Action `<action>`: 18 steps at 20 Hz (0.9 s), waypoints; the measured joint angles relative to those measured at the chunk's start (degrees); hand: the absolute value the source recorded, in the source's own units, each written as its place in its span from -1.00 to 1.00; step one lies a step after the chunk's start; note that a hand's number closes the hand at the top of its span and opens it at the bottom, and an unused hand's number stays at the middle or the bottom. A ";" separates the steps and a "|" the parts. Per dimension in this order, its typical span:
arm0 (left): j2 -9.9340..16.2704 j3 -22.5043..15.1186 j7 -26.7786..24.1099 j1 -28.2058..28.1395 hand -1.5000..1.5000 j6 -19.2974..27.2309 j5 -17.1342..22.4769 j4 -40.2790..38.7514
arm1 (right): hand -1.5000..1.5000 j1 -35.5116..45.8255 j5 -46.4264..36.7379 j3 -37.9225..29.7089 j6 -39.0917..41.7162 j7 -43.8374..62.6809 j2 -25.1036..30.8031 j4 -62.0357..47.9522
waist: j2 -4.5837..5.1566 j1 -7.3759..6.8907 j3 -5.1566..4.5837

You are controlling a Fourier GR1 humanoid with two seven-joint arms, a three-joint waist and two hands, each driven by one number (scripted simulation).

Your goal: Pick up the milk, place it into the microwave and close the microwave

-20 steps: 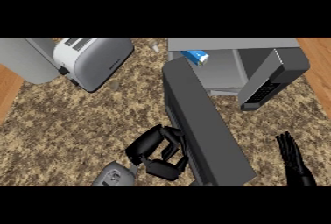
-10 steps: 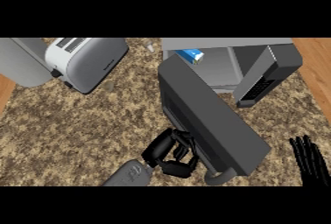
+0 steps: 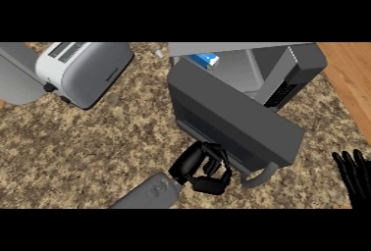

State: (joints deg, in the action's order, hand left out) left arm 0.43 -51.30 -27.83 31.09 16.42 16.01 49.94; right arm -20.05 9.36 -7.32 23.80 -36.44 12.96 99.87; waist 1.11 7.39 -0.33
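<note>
We see that the microwave door (image 3: 235, 122) has swung further toward the microwave (image 3: 290, 73) than it stood a second ago; it now covers more of the opening, at about one o'clock from the centre of the view. Our left hand (image 3: 203, 169) has followed it, moving to the right from the six o'clock area, and its fingers are curled together against the lower edge of the door, close to the handle (image 3: 259, 179). We cannot tell if they hold the handle or only push beside it.

The milk (image 3: 206, 60) is inside the microwave, at twelve o'clock, where a small blue and white part shows above the top edge of the door. So we judge that the placing is already done and only the closing remains.

Our right hand (image 3: 355, 174) rests at four o'clock near the edge, fingers straight and apart, touching nothing. The toaster (image 3: 87, 71) lies at ten o'clock on the counter (image 3: 87, 147), well apart from the work.
</note>
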 measured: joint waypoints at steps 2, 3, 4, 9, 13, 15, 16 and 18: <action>-0.02 -1.26 -0.70 0.68 1.00 1.72 2.69 0.60 | -1.00 0.38 0.60 0.59 0.37 1.21 0.07 1.54 | 0.18 0.55 -0.03; -0.01 -1.61 -1.25 0.85 1.00 2.46 3.96 0.71 | -1.00 0.19 1.13 0.82 0.96 1.71 0.32 2.29 | 0.28 0.99 -0.05; 0.00 -1.85 -1.55 1.36 1.00 3.09 5.27 0.95 | -1.00 0.53 1.53 0.91 1.18 2.52 0.61 2.91 | 0.40 1.27 -0.07; -0.07 -2.83 -3.03 3.23 1.00 8.46 10.78 2.28 | -1.00 1.47 2.34 0.94 2.12 5.20 2.49 6.05 | 0.67 2.83 -0.14; -0.21 -1.93 -3.16 5.21 1.00 13.26 15.18 2.51 | -1.00 2.22 3.12 -0.09 2.75 6.87 4.46 7.89 | 0.90 4.04 -0.14; -0.27 -1.47 -2.96 6.51 -1.00 15.32 17.24 2.29 | -1.00 2.89 3.59 -0.56 2.84 7.67 5.20 8.88 | 1.03 4.62 -0.14; -0.25 -1.30 -2.81 7.18 -1.00 16.31 18.24 2.15 | -1.00 3.08 3.98 -0.95 2.95 7.88 5.54 9.14 | 1.08 4.98 -0.12; -0.33 -1.06 -2.58 8.63 -1.00 17.92 19.97 1.54 | -1.00 3.72 4.74 -1.44 2.94 8.27 5.83 9.49 | 1.32 5.68 -0.07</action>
State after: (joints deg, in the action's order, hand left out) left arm 0.10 -52.36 -30.40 39.72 34.34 35.98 51.47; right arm -16.32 14.10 -8.77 26.74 -28.17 18.79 109.36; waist 2.43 13.07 -0.40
